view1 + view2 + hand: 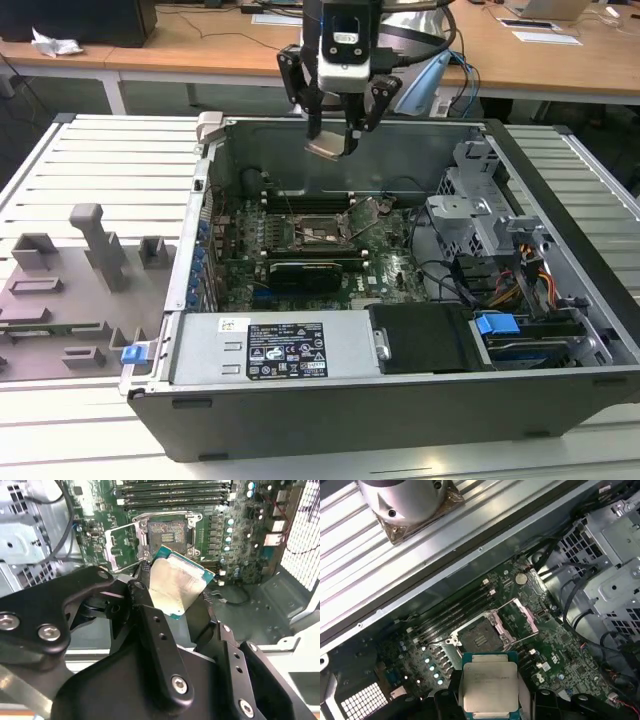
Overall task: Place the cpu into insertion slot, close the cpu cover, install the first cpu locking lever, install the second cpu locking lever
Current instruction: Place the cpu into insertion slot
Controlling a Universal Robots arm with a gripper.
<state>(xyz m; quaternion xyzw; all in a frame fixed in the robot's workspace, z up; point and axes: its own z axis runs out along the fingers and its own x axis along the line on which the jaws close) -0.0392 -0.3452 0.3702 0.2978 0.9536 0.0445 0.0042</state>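
Exterior view: downward-pointing hand (333, 138) grips cpu (327, 149).

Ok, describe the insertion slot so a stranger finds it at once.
Inside the open computer case, find the green circuit board. Near its middle lies the insertion slot, the cpu cover flipped open beside it. It is a dark square recess with a silvery rim; the neighbouring memory slots are long and narrow.
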